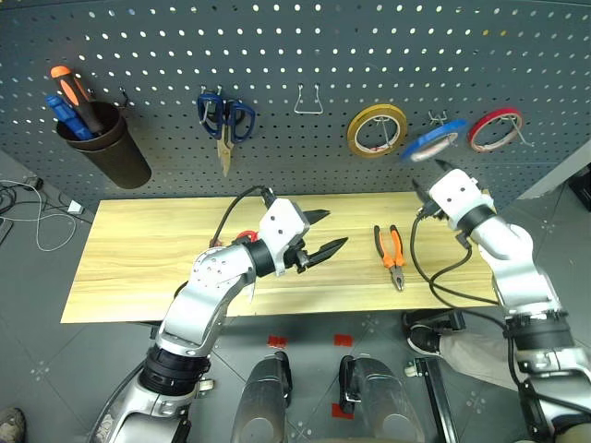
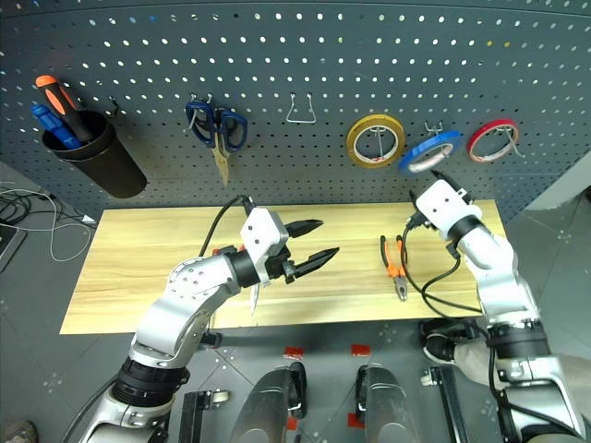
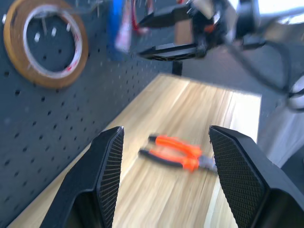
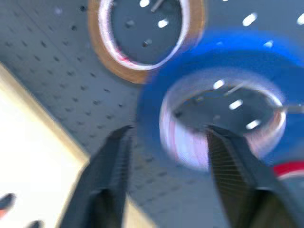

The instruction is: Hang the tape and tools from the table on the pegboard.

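Observation:
The blue tape (image 1: 432,140) hangs tilted on a hook of the dark grey pegboard (image 1: 305,55), between the yellow and red rings. My right gripper (image 1: 429,178) is right below it, open, with the tape's rim (image 4: 156,118) close ahead of the fingers. Orange-and-black pliers (image 1: 391,254) lie on the right part of the wooden table (image 1: 138,258). My left gripper (image 1: 323,233) hovers open and empty over the table's middle, pointing towards the pliers (image 3: 178,152). A red-handled tool (image 1: 245,235) lies mostly hidden behind my left forearm.
On the pegboard hang a black cup (image 1: 102,138) holding orange and blue screwdrivers, blue-handled scissors (image 1: 224,120), a bare hook (image 1: 308,101), a yellow tape ring (image 1: 377,129) and a red tape ring (image 1: 496,129). Cables lie on the floor at the left.

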Motion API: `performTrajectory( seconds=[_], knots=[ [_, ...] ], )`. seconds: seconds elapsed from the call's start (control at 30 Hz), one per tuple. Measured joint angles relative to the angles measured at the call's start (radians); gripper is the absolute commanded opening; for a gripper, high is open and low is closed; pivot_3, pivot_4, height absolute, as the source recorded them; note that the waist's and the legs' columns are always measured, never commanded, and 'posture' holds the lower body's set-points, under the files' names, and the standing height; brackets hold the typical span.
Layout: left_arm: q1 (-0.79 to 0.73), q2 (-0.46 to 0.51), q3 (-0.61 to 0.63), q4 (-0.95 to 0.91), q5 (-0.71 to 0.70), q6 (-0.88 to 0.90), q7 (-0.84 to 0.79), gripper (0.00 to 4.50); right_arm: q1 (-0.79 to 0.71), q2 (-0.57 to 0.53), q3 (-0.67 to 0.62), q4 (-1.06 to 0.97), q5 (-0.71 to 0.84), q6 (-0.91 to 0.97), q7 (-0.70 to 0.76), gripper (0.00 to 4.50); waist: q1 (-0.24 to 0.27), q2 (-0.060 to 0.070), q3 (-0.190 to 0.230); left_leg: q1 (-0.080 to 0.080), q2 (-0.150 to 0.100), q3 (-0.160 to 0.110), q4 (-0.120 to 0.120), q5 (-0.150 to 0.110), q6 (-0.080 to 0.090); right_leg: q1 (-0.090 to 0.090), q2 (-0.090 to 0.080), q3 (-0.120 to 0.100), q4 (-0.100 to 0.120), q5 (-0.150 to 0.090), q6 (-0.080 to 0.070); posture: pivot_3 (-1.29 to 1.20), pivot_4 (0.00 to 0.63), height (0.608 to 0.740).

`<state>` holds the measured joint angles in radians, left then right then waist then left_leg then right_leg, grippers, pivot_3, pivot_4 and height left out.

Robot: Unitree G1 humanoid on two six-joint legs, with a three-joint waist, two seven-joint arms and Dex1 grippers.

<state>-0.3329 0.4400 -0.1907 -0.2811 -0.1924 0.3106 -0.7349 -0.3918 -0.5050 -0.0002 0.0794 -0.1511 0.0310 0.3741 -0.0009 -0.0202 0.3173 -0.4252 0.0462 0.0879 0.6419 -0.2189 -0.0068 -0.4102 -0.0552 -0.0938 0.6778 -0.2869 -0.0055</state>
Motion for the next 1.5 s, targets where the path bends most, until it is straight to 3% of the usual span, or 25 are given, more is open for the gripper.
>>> performTrajectory(
  seconds=[0.07, 0.1, 0.23, 0.37, 0.5, 0.73, 1.03, 1.13, 1.27, 1.37, 1.5],
  knots=[
    [0.044, 0.075, -0.002, 0.020, 0.041, -0.060, -0.034, 3.01, 0.089, 0.064, -0.009, -0.104, 0.048, 0.182, -0.001, 4.38, -0.001, 0.000, 0.000, 0.000, 0.000, 0.000, 0.000, 0.000, 0.000, 0.000, 0.000, 0.000, 0.000, 0.000, 0.000, -0.03, 0.316, 0.740],
    [0.063, 0.103, -0.004, 0.026, 0.058, -0.083, -0.051, 3.01, 0.124, 0.094, -0.011, -0.149, 0.069, 0.267, -0.003, 4.45, -0.002, 0.000, 0.000, 0.000, 0.000, 0.000, 0.001, 0.000, 0.000, 0.000, 0.000, 0.001, 0.001, 0.000, 0.000, -0.03, 0.318, 0.740],
    [0.135, 0.211, -0.041, 0.050, 0.123, -0.201, -0.130, 3.01, 0.168, 0.234, -0.017, -0.314, 0.136, 0.635, -0.056, 4.45, -0.004, 0.000, 0.000, 0.000, 0.001, 0.000, 0.001, 0.000, 0.000, -0.001, 0.000, 0.002, 0.002, 0.000, 0.001, -0.02, 0.320, 0.740],
    [0.196, 0.263, -0.067, 0.058, 0.161, -0.268, -0.179, 3.01, 0.080, 0.329, -0.015, -0.335, 0.135, 0.935, -0.146, 4.45, -0.001, 0.001, 0.000, 0.000, 0.001, 0.000, 0.001, -0.001, 0.002, -0.002, 0.000, 0.002, 0.002, -0.001, 0.001, -0.01, 0.319, 0.740],
    [0.208, 0.263, -0.072, 0.057, 0.169, -0.279, -0.191, 3.01, -0.004, 0.378, -0.035, -0.280, 0.136, 1.071, -0.215, 4.45, 0.004, 0.001, 0.000, -0.001, 0.001, 0.000, 0.001, -0.001, 0.002, -0.003, 0.000, 0.001, 0.002, -0.001, 0.001, 0.00, 0.315, 0.740],
    [0.203, 0.250, -0.080, 0.056, 0.177, -0.279, -0.190, 3.01, -0.155, 0.396, -0.084, 0.008, 0.136, 1.079, -0.266, 4.45, -0.001, 0.001, 0.000, -0.006, 0.001, 0.001, 0.000, 0.000, 0.000, -0.009, 0.000, 0.001, 0.002, 0.002, -0.003, 0.02, 0.312, 0.740],
    [0.200, 0.240, -0.080, 0.056, 0.191, -0.280, -0.190, 3.01, -0.230, 0.361, -0.046, 0.205, 0.136, 1.023, -0.244, 4.45, -0.002, 0.001, 0.000, -0.008, 0.001, 0.003, 0.000, 0.000, 0.000, -0.011, 0.000, 0.002, 0.002, 0.001, -0.003, 0.02, 0.306, 0.740],
    [0.200, 0.232, -0.080, 0.057, 0.191, -0.280, -0.189, 3.01, -0.253, 0.349, -0.037, 0.237, 0.136, 1.021, -0.230, 3.87, -0.002, 0.001, 0.000, -0.007, 0.001, 0.003, 0.000, 0.000, 0.000, -0.011, 0.000, 0.002, 0.002, 0.001, -0.003, 0.01, 0.297, 0.740],
    [0.204, 0.218, -0.078, 0.058, 0.189, -0.280, -0.175, 3.01, -0.256, 0.337, -0.010, 0.246, 0.135, 0.998, -0.214, 2.51, -0.002, 0.001, 0.000, -0.008, 0.001, 0.003, 0.000, 0.000, 0.000, -0.011, 0.000, 0.002, 0.002, 0.001, -0.003, 0.00, 0.290, 0.740],
    [0.237, 0.210, -0.045, 0.056, 0.166, -0.270, -0.151, 3.01, -0.204, 0.334, 0.028, 0.165, 0.131, 0.972, -0.215, 2.47, -0.004, 0.001, 0.000, -0.008, 0.001, 0.003, -0.001, 0.000, 0.000, -0.011, 0.000, 0.002, 0.002, 0.001, -0.003, 0.00, 0.290, 0.740],
    [0.326, 0.201, 0.042, 0.046, 0.121, -0.245, -0.104, 3.01, -0.065, 0.349, 0.102, -0.095, 0.120, 0.916, -0.222, 2.47, -0.006, 0.001, 0.000, -0.008, 0.001, 0.003, -0.002, 0.000, 0.000, -0.012, 0.000, 0.002, 0.002, 0.001, -0.002, 0.00, 0.290, 0.740]
  ],
)
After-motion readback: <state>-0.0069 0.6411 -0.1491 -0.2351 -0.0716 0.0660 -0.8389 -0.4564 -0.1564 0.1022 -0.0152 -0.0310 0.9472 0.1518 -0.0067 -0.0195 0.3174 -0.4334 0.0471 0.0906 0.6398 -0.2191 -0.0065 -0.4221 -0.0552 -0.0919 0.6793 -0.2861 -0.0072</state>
